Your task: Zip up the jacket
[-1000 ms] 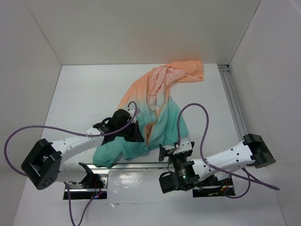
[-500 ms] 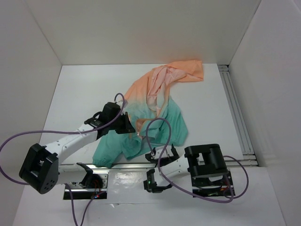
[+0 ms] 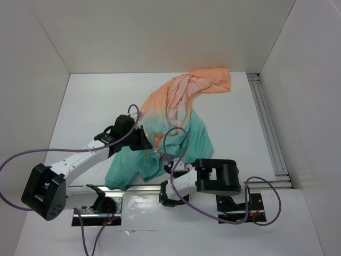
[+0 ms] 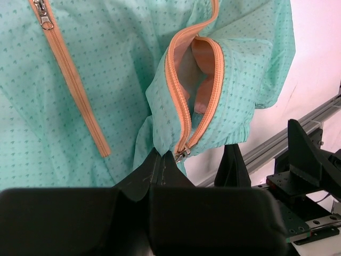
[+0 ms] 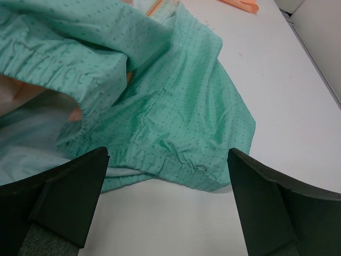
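The jacket lies crumpled on the white table, peach-orange at the far right and teal-green toward the near left. My left gripper is shut on its teal fabric. In the left wrist view the left gripper pinches the cloth right beside the metal slider at the bottom of the orange front zipper, which gapes open in a loop. The orange pocket zip runs to the left. My right gripper stands open, close to the teal elastic hem, with nothing between its fingers.
An aluminium rail runs along the near edge by the arm bases, and another rail runs along the right side. White walls enclose the table on three sides. Purple cables loop over the arms and the jacket's lower part.
The right arm has folded in and swung left, bringing its open gripper to the jacket's near hem. The left gripper has shifted slightly up and left, still holding the fabric.
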